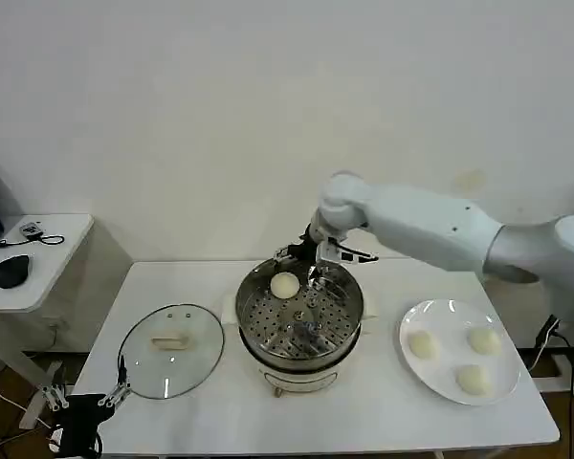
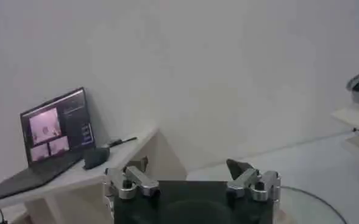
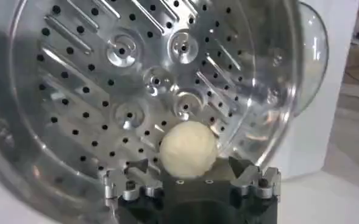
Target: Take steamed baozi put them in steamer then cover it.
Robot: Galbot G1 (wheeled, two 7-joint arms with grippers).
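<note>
The steamer (image 1: 268, 330) stands mid-table, its perforated floor (image 3: 106, 73) shiny. One baozi (image 1: 284, 285) lies inside at the back left. My right gripper (image 1: 313, 266) hangs over the steamer's back rim, open. Its fingers hang above and near that baozi (image 3: 188, 149) without touching it. Three more baozi (image 1: 420, 344) rest on a white plate (image 1: 445, 316) to the right. The cover (image 1: 139, 359), a glass lid with a cream handle, lies flat left of the steamer. My left gripper (image 1: 84, 394) waits open at the table's front left corner, its fingers (image 2: 136, 178) spread wide with nothing between them.
A low white side table (image 1: 57, 239) stands beyond the main table's left edge, carrying a mouse (image 1: 12, 271) and an open laptop (image 2: 51, 134). The white wall runs close behind the table. Cables hang at the far right (image 1: 553, 335).
</note>
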